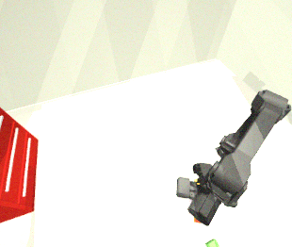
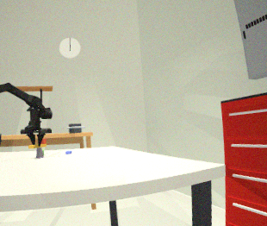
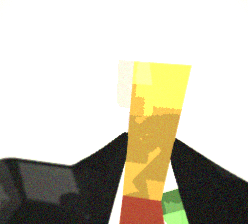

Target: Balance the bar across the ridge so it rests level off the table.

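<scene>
The yellow bar (image 3: 159,90) (image 2: 31,147) lies between the fingertips of my gripper (image 3: 148,139) (image 2: 37,145), which is shut on it. In the wrist view the bar runs away from me, and a red part (image 3: 141,210) shows at its near end; it also shows in the exterior view (image 2: 43,141). The grey ridge (image 2: 40,153) stands on the white table (image 2: 133,170) directly below the fingers. The bar looks roughly level at the ridge's top in the exterior view. Whether they touch is too small to tell. In the top view the arm hides most of the bar and the ridge.
A green block (image 1: 212,242) (image 3: 174,202) lies near the bar's red end. A small blue object (image 2: 68,153) lies on the table, to the right of the ridge in the exterior view. A red drawer cabinet (image 1: 9,172) (image 2: 254,157) stands beside the table.
</scene>
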`<control>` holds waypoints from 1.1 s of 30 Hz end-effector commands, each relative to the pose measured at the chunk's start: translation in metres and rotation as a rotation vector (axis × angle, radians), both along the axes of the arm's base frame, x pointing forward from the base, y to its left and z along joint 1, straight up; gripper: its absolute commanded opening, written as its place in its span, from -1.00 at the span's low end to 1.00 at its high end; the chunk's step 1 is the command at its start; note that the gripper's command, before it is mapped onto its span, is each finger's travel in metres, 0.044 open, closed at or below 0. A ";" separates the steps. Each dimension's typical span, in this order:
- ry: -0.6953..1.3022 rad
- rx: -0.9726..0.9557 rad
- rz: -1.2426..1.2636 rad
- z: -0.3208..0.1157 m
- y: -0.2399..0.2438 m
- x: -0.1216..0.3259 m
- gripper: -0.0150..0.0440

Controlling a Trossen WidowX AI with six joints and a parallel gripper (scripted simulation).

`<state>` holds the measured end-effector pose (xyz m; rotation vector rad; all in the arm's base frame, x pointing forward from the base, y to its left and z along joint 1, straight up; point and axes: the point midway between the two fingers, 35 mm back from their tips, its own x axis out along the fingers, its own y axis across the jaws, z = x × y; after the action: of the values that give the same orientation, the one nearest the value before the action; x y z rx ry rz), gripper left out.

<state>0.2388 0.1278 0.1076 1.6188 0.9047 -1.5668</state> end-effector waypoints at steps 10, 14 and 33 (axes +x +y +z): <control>0.003 -0.002 -0.003 -0.001 -0.001 -0.001 -0.49; 0.003 -0.002 -0.003 0.000 -0.001 -0.001 -0.49; 0.003 -0.002 -0.003 0.000 -0.001 -0.001 -0.49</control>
<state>0.2387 0.1276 0.1076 1.6188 0.9048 -1.5676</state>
